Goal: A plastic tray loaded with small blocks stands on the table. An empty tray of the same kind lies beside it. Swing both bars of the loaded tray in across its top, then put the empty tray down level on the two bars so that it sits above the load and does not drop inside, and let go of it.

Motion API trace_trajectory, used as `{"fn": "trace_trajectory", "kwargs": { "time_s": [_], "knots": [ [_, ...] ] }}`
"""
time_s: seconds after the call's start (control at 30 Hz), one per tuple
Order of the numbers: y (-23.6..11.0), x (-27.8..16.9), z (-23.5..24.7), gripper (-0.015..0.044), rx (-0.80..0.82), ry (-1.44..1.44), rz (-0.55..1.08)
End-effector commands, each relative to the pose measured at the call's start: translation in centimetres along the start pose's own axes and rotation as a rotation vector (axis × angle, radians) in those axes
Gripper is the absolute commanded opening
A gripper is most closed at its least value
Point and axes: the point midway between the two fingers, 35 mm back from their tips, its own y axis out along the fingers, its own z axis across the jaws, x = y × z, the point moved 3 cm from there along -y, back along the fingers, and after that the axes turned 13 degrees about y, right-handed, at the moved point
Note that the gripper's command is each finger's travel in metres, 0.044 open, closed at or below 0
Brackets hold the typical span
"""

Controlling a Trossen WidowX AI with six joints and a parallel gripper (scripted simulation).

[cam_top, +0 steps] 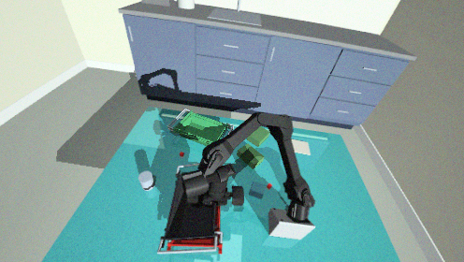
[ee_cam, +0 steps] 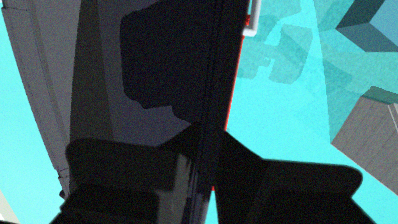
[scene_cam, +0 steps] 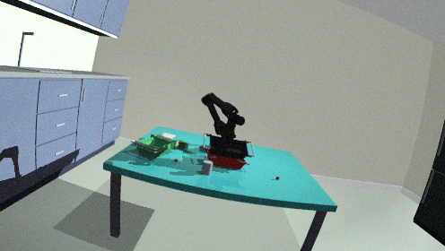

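Observation:
A red tray point(cam_top: 194, 244) point(scene_cam: 224, 162) stands on the table; its inside and load are hidden. A black tray point(cam_top: 192, 225) point(scene_cam: 226, 147) point(ee_cam: 45, 75) is directly above it, about level and lined up lengthwise. Whether they touch is unclear. Wire bars show at both ends, the front one point(cam_top: 187, 252) and the far one beside the arm; which tray they belong to is hard to tell, and any bars between the trays are hidden. My gripper point(ee_cam: 205, 127) is shut on the black tray's long side wall, with one finger on each side of it.
A green tray point(cam_top: 201, 126) point(scene_cam: 157, 145) with wire bars stands at the back left. Green blocks point(cam_top: 257, 136) point(cam_top: 250, 155), a blue block point(cam_top: 255, 189), a white cylinder point(cam_top: 146, 181) point(scene_cam: 206, 168) and small red balls point(cam_top: 181, 153) point(scene_cam: 277, 177) are around the trays.

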Motion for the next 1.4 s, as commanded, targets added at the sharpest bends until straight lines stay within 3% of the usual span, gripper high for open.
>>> {"fn": "trace_trajectory", "kwargs": {
  "time_s": [0.0, 1.37],
  "knots": [
    [0.5, 0.2, -0.4, 0.0000, -0.026, -0.003, -0.003],
    [1.2, 0.3, -0.8, 0.0000, -0.026, -0.003, -0.003]
  ]
}}
